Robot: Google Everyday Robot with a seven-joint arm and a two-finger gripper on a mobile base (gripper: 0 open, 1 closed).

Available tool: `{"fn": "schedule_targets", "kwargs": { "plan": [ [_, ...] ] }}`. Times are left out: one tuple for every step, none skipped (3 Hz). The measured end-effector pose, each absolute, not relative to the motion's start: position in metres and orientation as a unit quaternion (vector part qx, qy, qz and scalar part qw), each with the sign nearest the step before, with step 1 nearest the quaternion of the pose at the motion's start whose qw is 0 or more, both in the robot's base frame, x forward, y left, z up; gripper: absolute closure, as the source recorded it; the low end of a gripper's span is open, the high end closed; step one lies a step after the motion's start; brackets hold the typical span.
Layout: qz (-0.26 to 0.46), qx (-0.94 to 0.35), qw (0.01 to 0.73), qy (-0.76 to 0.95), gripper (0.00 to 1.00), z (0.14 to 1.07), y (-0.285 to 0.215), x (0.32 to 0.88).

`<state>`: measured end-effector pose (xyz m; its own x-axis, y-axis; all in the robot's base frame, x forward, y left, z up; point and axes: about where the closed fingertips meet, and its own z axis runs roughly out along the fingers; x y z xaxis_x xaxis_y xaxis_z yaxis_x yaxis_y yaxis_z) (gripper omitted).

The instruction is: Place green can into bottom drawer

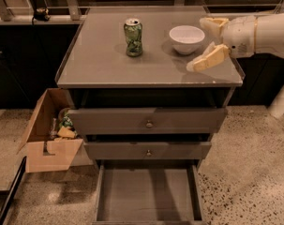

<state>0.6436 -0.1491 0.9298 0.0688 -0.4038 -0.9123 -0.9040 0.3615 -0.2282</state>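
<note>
The green can [133, 37] stands upright on the grey cabinet top [99, 64], left of a white bowl [186, 38]. My gripper [201, 44] reaches in from the right over the top's right side, just right of the bowl and well right of the can. Its two cream fingers [209, 58] are spread apart and hold nothing. The bottom drawer [148, 196] is pulled out below, its flat grey floor bare.
Two knobbed drawers [148, 122] above the bottom one are closed. An open cardboard box [48, 139] with clutter sits on the speckled floor left of the cabinet. A dark counter and rail run behind the cabinet.
</note>
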Motion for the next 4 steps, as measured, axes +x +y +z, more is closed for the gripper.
{"fn": "schedule_targets", "kwargs": {
  "plan": [
    [0.249,-0.5,0.535,0.634,0.0,0.926,-0.141,0.647],
    [0.265,-0.492,0.558,0.614,0.0,0.926,-0.116,0.676],
    [0.273,-0.492,0.569,0.6,0.0,0.929,-0.097,0.698],
    [0.276,-0.487,0.574,0.597,0.0,0.926,-0.082,0.715]
  ]
}}
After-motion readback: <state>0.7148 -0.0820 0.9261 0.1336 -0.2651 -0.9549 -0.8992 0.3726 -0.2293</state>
